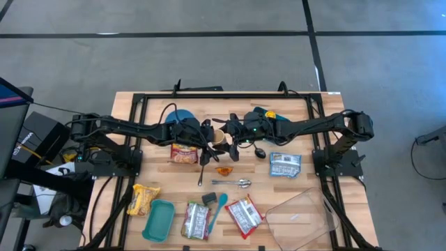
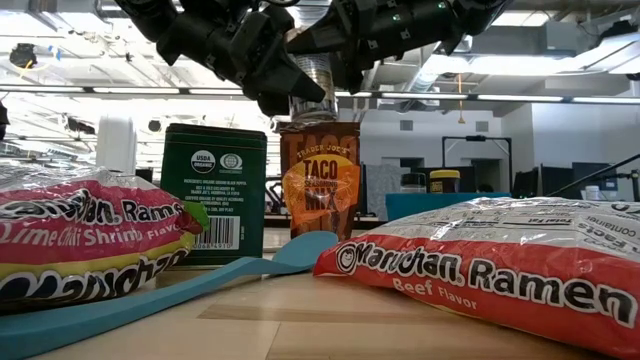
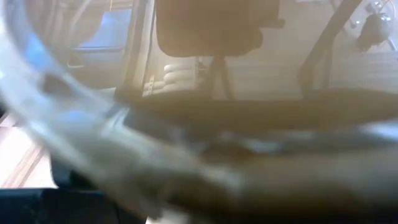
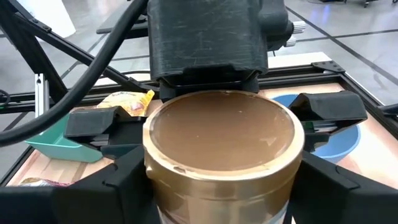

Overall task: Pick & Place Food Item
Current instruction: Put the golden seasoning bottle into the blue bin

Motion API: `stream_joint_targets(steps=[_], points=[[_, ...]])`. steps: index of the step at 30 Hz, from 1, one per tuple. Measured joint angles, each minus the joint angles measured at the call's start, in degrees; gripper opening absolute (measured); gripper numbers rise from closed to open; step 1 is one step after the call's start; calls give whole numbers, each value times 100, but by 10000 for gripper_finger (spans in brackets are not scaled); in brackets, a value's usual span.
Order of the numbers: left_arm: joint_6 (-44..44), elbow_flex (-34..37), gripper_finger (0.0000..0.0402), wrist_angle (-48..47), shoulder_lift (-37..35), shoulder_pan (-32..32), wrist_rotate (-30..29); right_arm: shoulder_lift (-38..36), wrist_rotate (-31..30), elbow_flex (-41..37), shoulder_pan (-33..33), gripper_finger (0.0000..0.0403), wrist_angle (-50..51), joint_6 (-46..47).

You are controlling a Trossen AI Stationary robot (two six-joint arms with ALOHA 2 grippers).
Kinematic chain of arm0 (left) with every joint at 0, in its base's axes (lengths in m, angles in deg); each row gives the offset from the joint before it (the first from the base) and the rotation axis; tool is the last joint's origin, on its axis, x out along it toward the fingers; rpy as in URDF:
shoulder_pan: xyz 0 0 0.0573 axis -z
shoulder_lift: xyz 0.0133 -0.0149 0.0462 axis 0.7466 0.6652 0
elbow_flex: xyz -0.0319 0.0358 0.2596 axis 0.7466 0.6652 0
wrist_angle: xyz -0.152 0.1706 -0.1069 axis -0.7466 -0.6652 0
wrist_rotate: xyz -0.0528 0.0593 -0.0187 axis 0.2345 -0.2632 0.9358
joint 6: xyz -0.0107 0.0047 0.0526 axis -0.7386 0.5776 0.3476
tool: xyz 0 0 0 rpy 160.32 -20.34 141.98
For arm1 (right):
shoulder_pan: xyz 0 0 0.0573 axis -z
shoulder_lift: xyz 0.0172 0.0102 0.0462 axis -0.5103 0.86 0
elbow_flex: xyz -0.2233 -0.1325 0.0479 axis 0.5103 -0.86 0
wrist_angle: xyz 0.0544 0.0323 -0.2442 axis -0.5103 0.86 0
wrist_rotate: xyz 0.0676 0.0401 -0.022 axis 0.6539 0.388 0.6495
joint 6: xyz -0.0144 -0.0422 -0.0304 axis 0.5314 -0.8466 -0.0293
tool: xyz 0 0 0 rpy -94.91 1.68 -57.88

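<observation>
A glass jar with a gold lid (image 4: 221,140) hangs upright over the table's middle (image 1: 218,136), above a taco mix packet (image 2: 320,180). My left gripper (image 1: 208,132) comes at it from the table's left and is shut on it. The glass fills the left wrist view (image 3: 186,137). My right gripper (image 1: 232,132) faces it from the right. Its open fingers (image 4: 106,186) stand on either side of the jar below the lid. My left gripper pinches the jar between its two fingers (image 4: 93,121), on opposite sides just under the lid's rim (image 4: 151,127). The fingers come level from the table's left. The jar stands upright, lifted clear of the table. My right gripper's fingers lie close along the jar's sides; whether they touch it I cannot tell.
Ramen packets (image 1: 185,155) (image 1: 197,219) (image 1: 244,215), a white packet (image 1: 284,165), a spoon (image 1: 233,183), a teal tub (image 1: 159,219), a teal spatula (image 1: 217,208), a yellow bag (image 1: 143,197) and a clear tray (image 1: 306,213) lie below. A blue bowl and a teal container sit behind the grippers.
</observation>
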Motion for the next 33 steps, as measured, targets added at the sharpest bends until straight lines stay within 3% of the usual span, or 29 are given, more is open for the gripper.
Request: stream_joint_targets(steps=[18,33], points=[[-7,0,296,-7,0,-2,-18,0,2,-2,0,275,-11,27],[-15,-11,397,-151,-3,-12,-40,-9,-18,-9,53,276,254,-21]])
